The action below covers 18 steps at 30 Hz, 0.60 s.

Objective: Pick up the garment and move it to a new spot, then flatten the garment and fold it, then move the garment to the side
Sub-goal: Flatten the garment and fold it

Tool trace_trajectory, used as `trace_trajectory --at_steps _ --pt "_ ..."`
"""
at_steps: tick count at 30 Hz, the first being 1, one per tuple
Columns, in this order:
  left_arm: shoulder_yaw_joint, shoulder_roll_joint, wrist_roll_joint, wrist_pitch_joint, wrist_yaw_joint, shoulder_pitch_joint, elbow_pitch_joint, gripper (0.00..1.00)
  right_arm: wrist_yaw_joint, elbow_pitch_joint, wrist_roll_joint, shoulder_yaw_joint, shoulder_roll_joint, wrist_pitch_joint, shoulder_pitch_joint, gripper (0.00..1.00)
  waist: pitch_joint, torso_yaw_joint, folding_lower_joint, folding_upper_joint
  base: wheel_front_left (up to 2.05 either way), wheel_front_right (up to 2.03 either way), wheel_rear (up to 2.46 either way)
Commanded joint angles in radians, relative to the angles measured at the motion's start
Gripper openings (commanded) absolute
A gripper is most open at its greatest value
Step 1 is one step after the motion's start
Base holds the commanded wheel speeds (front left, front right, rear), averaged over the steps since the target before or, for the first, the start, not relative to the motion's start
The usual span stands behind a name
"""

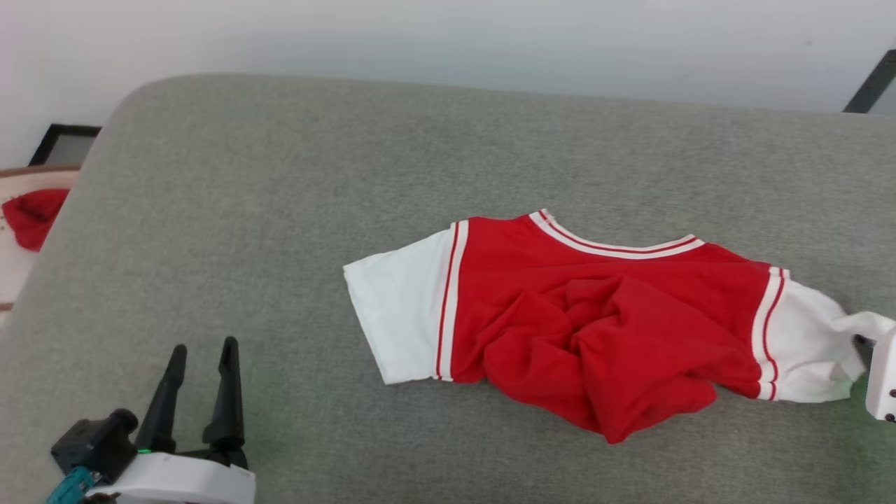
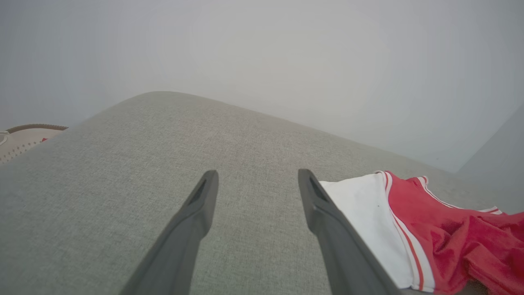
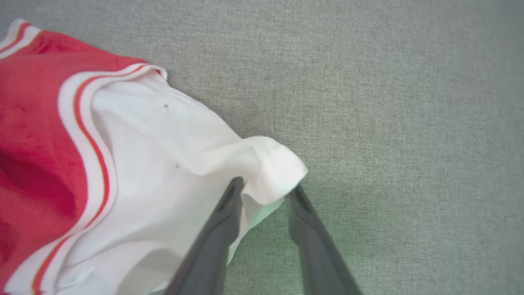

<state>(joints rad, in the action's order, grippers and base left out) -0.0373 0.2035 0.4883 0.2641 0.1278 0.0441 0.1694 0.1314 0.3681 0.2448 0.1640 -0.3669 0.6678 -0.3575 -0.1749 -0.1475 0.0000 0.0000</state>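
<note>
Far left, beyond pad [image 1: 280, 175] edge: red lump [image 1: 31, 213], not target. Low left: left gripper [image 1: 203, 346] [image 2: 258, 174] over bare pad, jaws wide apart, nothing held. Centre-right on pad: garment [image 1: 602, 308] [image 2: 409, 221] [image 3: 61, 143], collar facing away, left sleeve flat, red body bunched. Likely light, soft, limp; prone to sag and drag if lifted at one point; best taken at both sleeve hems or shoulders. Far right: right gripper [image 1: 866, 350] [image 3: 266, 186], jaws parted, right sleeve tip between fingers, hold apparently slack
</note>
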Motion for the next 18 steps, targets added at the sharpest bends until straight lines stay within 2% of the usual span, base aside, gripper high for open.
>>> trace_trajectory --at_steps 1,5,10,15,18 --pt "0.000 0.010 0.003 0.000 0.004 -0.007 0.001 1.00 -0.001 -0.006 -0.001 -0.003 0.003 -0.004 -0.002 1.00 0.016 0.019 0.0000 0.0000 0.00 0.00 0.00" --pt "0.007 0.030 0.010 0.000 0.004 -0.017 -0.004 1.00 -0.001 -0.033 0.014 -0.022 0.002 -0.009 -0.007 1.00 0.037 0.053 0.0000 0.0000 0.00 0.00 0.00" --pt "0.023 0.069 0.027 -0.016 0.004 -0.016 -0.022 1.00 -0.001 -0.133 0.022 -0.048 0.014 -0.051 0.030 1.00 0.053 0.101 0.0000 0.0000 0.00 0.00 0.00" --pt "0.038 0.126 0.056 -0.082 0.004 0.007 -0.070 1.00 -0.001 -0.248 0.020 -0.052 0.043 -0.170 0.082 1.00 0.055 0.150 0.0000 0.0000 0.00 0.00 0.00" --pt "0.043 0.169 0.079 -0.151 0.004 0.023 -0.106 1.00 -0.001 -0.301 0.010 -0.046 0.085 -0.246 0.123 1.00 0.051 0.180 0.0000 0.0000 0.00 0.00 0.00"
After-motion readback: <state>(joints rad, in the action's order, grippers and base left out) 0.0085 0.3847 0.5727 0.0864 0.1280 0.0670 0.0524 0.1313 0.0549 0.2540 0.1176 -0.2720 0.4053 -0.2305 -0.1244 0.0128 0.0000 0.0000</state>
